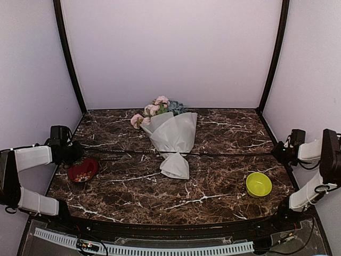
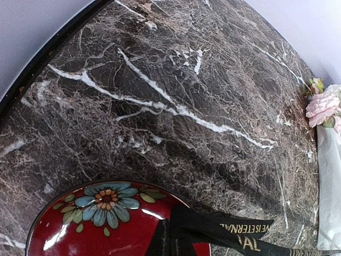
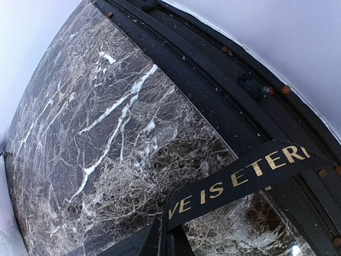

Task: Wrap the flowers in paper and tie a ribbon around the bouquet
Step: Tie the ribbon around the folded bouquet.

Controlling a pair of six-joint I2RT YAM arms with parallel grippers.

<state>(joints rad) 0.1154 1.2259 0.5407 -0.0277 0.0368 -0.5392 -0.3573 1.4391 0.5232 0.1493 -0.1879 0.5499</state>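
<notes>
Bouquet lies centred on the table; left bowl and right bowl flank it, nearer.

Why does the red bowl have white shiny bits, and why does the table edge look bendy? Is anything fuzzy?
Left wrist: the white streaks on the red bowl are glare from the light, and the wide lens bows the table edge; the ribbon has gold letters that look sharp. Right wrist: same bowed edge, lettering crisp. Top external: soft, even light, no hard shadows, nothing fuzzy.
</notes>
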